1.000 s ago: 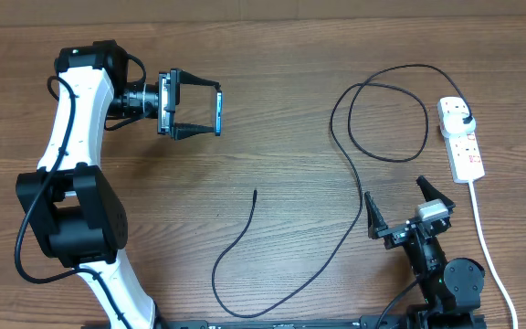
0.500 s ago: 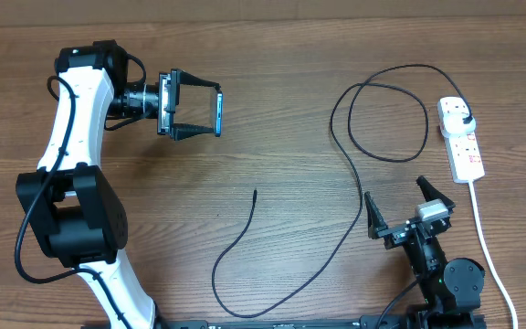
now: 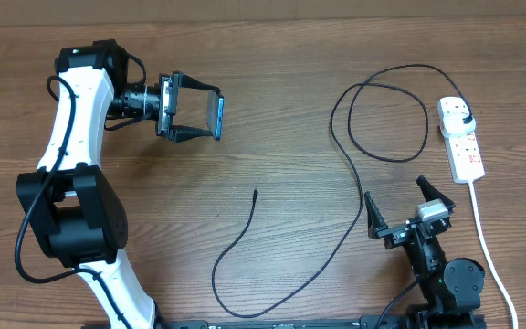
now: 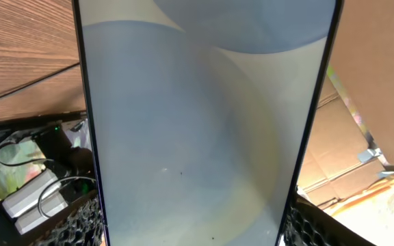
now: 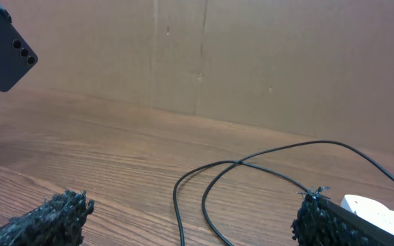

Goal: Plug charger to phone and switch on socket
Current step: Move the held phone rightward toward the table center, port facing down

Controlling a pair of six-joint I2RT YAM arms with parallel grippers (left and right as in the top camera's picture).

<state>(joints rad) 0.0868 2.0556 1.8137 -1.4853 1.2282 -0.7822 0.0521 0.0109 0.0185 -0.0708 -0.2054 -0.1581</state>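
The charger (image 3: pixel 345 164) lies on the counter (image 3: pixel 272 82), from its plug in the socket (image 3: pixel 462 142) at the right edge to a free tip (image 3: pixel 255 192) low in the middle. At upper left, the left fingers (image 3: pixel 194 84) pinch the phone (image 3: pixel 218 112), held in the air. The right fingers (image 3: pixel 373 215), lower right, are spread and empty. I judge the plugging step is in hand: next, take the tip and bring it to the phone's port.

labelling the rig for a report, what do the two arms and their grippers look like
The left arm has white links between bulky black joints, with a black cable along it. The left gripper is black with thin straight jaws. The right arm is all black, with a small pale block near the wrist. The right gripper has black jaws with rough textured pads.
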